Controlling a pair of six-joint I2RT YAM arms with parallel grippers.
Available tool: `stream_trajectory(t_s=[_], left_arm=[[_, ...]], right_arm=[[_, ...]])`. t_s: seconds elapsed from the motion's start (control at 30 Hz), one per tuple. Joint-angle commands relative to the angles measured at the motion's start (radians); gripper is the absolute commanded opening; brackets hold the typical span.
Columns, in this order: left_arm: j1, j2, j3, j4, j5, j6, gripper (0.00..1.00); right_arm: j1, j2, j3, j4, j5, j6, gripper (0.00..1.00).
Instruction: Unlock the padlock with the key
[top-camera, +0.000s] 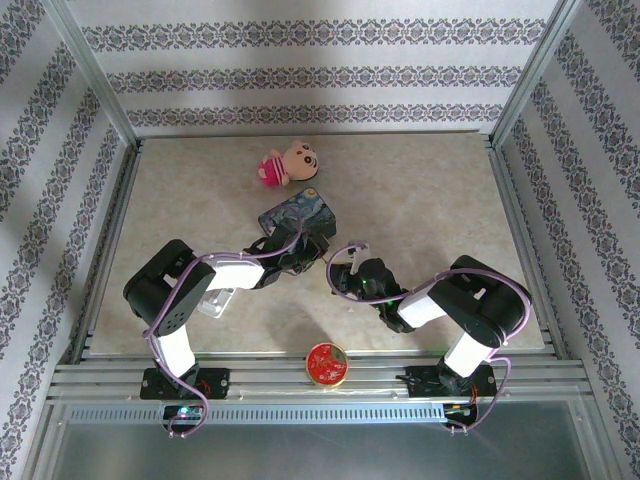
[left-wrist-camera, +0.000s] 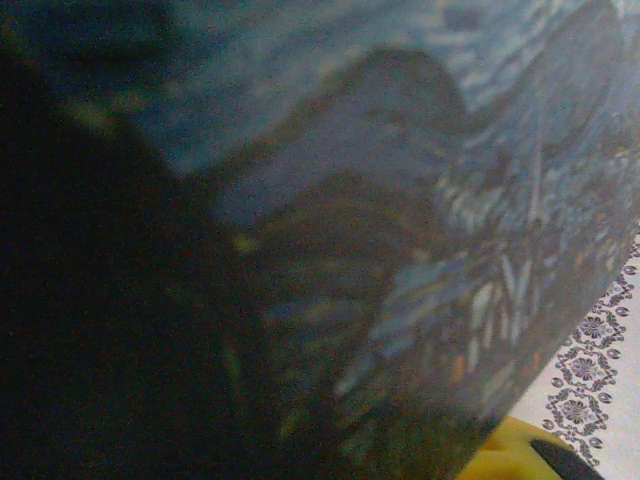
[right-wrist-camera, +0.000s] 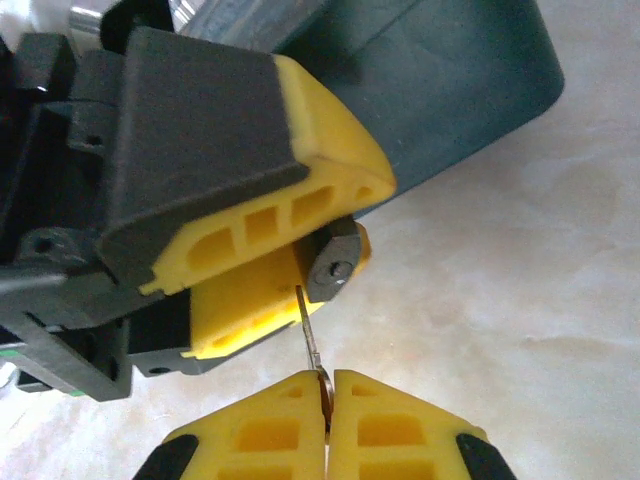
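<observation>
Right gripper, at the bottom centre of its wrist view, presses its yellow fingertips together on the head of the thin grey key. The key slants up to touch the small black padlock at mid-frame. Left gripper pinches that padlock between its yellow pads, just left of centre, with the dark blue painted tin behind at the upper right.

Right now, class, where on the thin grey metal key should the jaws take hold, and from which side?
Grip the thin grey metal key by its flat head, from the end opposite the small black padlock. The slim blade points at the padlock and should stay free; the right gripper holds it just so.
</observation>
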Motion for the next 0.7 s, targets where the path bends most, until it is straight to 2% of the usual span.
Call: stream_trajectory(t_s=[0.0,0.17,0.67], left_arm=[[-0.008,0.061,-0.026,-0.060,0.162,-0.141,0.00],[-0.008,0.049,-0.028,-0.069,0.161,-0.140,0.00],[-0.008,0.036,-0.014,-0.087,0.152,-0.123,0.00]], right_arm=[[0.008,-0.027,0.017,0.035,0.051,-0.023,0.00],[0.002,-0.055,0.012,0.007,0.091,-0.025,0.00],[-0.016,-0.059,-0.045,-0.001,0.022,-0.031,0.00]])
